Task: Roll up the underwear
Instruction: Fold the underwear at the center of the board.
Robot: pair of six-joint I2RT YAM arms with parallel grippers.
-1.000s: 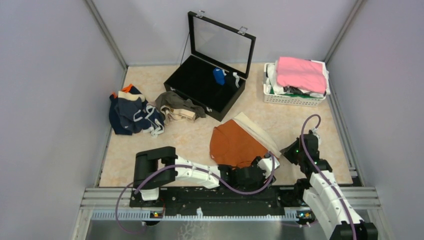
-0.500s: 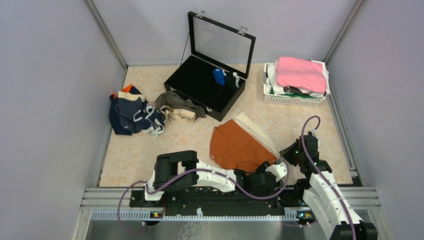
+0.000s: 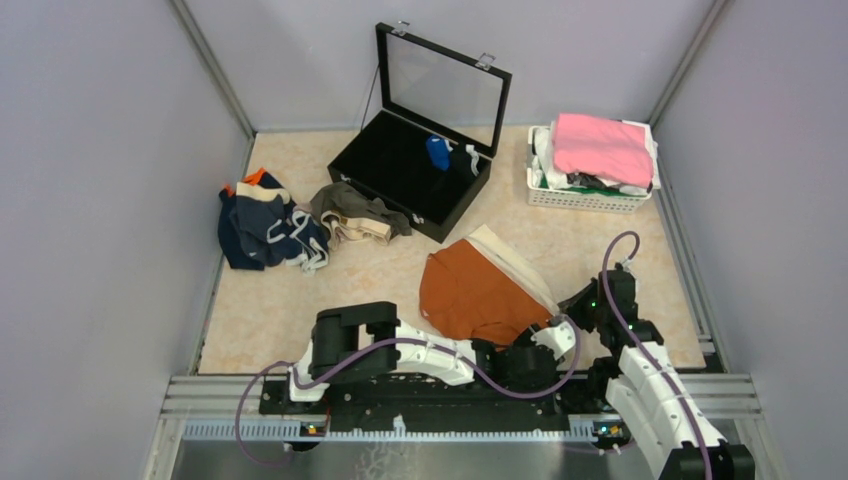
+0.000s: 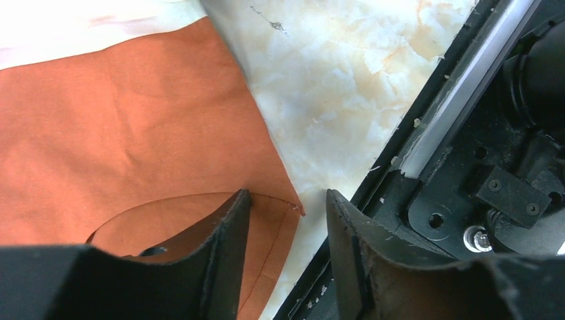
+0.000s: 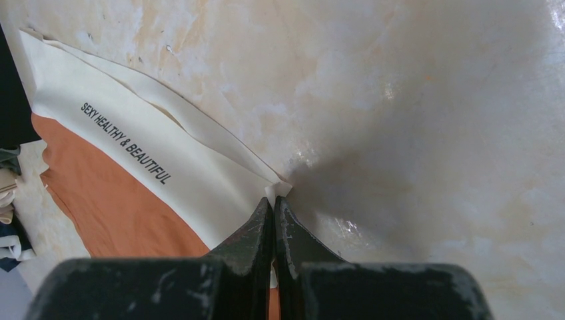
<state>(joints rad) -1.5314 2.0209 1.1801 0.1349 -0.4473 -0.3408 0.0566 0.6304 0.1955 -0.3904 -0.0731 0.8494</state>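
Left gripper (image 4: 286,195), fingers apart, straddles a corner of the rust-orange briefs (image 4: 120,120) (lower centre) and may close on nothing. Right gripper (image 5: 274,200) pinches the waistband (image 5: 153,157).

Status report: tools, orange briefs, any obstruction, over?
Left tool open over the orange briefs' near corner. Right tool shut on their waistband corner. Briefs flat, unrolled. Nothing in the way.

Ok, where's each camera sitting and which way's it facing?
Top external: above, behind the bases, looking down on the table; left arm and right arm show.
Left wrist: on the left arm, facing the rust-orange briefs; open jaws show.
Right wrist: on the right arm, facing the cream waistband; shut jaws show.
Shared: both wrist views show the briefs.
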